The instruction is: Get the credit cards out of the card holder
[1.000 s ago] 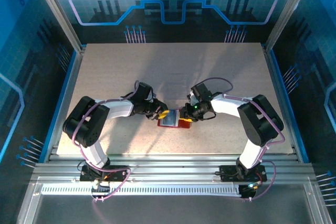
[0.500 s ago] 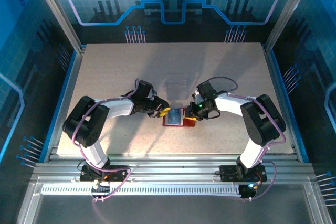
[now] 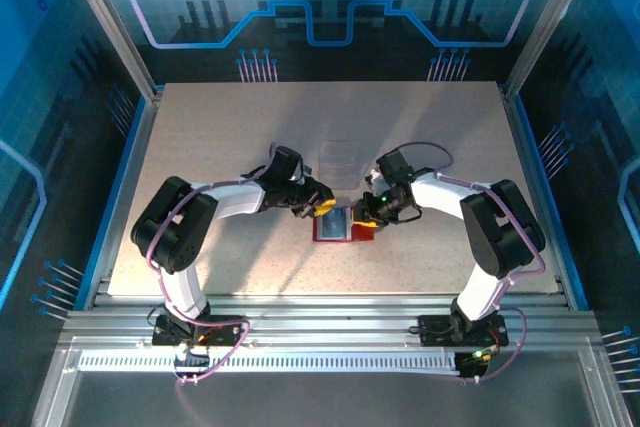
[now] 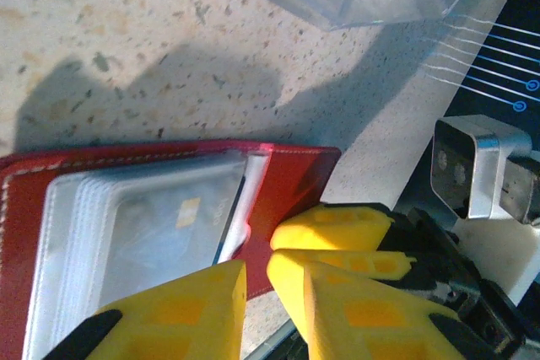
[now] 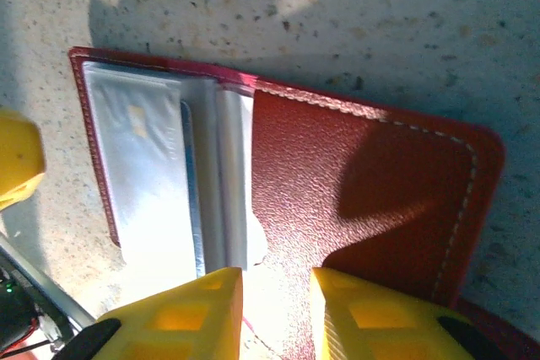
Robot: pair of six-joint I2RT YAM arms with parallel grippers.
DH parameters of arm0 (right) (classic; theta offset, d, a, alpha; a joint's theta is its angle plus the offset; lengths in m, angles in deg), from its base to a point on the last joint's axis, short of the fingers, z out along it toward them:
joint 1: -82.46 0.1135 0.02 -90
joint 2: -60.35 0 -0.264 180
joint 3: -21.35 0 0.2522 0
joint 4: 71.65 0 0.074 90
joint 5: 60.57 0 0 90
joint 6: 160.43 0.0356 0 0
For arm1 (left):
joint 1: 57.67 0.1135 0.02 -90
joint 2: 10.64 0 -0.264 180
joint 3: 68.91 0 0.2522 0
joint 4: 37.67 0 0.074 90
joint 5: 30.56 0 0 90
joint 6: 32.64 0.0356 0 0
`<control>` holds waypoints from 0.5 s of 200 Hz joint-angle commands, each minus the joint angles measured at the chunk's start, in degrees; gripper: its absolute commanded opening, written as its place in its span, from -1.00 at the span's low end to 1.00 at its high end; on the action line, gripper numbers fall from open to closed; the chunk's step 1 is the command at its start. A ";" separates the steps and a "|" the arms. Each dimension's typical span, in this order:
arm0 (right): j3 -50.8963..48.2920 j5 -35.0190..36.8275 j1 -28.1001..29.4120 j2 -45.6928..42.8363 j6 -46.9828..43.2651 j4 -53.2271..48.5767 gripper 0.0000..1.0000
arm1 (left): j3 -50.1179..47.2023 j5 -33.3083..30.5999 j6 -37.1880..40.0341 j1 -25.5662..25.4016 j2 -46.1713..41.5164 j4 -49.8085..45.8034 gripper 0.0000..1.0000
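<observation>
Meeting at the flat red leather card holder (image 5: 371, 200), left gripper (image 4: 256, 297) and right gripper (image 5: 276, 314) are sitting near-closed, grasp unclear; it needs pinning down.

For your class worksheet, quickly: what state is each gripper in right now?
Left gripper: fingers nearly shut at the card holder edge; grip cannot be told.
Right gripper: nearly shut at the card holder; grip cannot be told.

Reaches inward with left arm (image 3: 225, 199) and right arm (image 3: 450, 195), elbows bent outward, wrists tipped downward. Holds left fingers (image 4: 190, 309) nearly together, only a slit between them. Holds right fingers (image 5: 173, 318) a narrow gap apart, tips just beside the left pair.
</observation>
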 commanded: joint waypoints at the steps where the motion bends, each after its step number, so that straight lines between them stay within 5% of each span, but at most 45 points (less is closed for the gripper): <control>1: 0.69 -3.07 -0.56 -1.77 2.47 0.57 -0.43 | 1.64 1.49 2.22 -0.29 0.72 -2.00 -0.49; 100: -2.04 -9.58 0.14 0.09 7.72 11.43 -0.45 | 1.77 2.56 7.25 -0.40 1.46 -2.82 -0.53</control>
